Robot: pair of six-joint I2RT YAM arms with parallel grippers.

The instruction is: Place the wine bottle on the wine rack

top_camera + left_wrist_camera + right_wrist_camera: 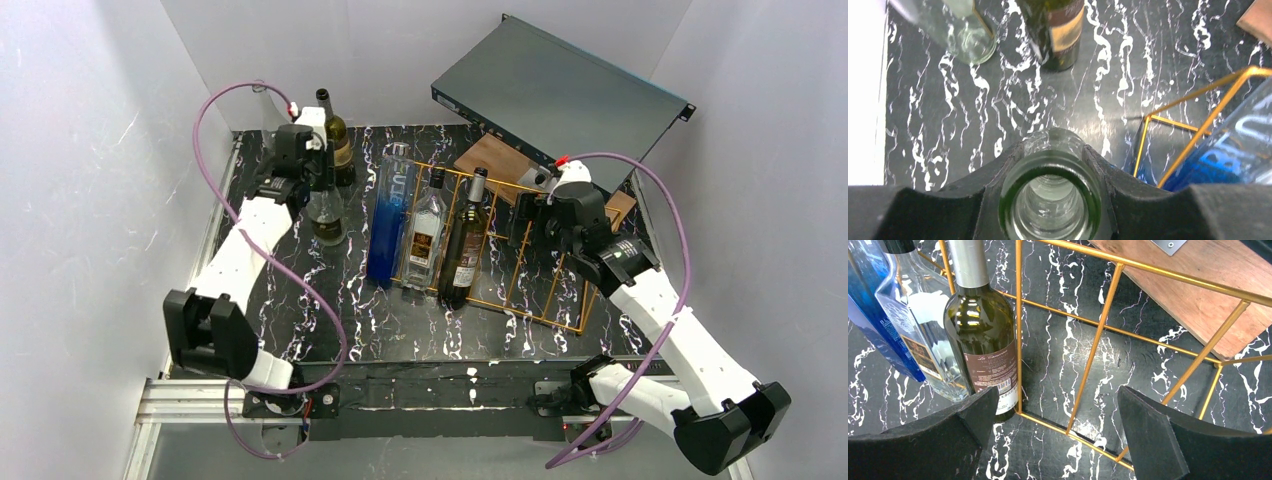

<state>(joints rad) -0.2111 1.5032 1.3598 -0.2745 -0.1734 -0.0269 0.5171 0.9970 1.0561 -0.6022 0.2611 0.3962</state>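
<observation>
My left gripper (303, 158) is shut on the neck of an upright clear, green-tinted wine bottle (326, 212), left of the rack. The left wrist view looks down into the bottle's open mouth (1050, 200), held between the black fingers (998, 175). The wine rack (520, 262), an orange-gold wire frame, lies mid-table. It holds a blue bottle (386, 215), a clear bottle (425, 235) and a dark wine bottle (465, 245) in its left slots. My right gripper (528, 222) is open and empty above the bare slots (1055, 400), beside the dark bottle (983, 340).
A dark bottle (336, 140) and a clear bottle (264, 110) stand at the back left, and both also show in the left wrist view. A brown wooden board (495, 155) and a grey rack-mount box (560, 90) lie behind the rack. White walls close in both sides.
</observation>
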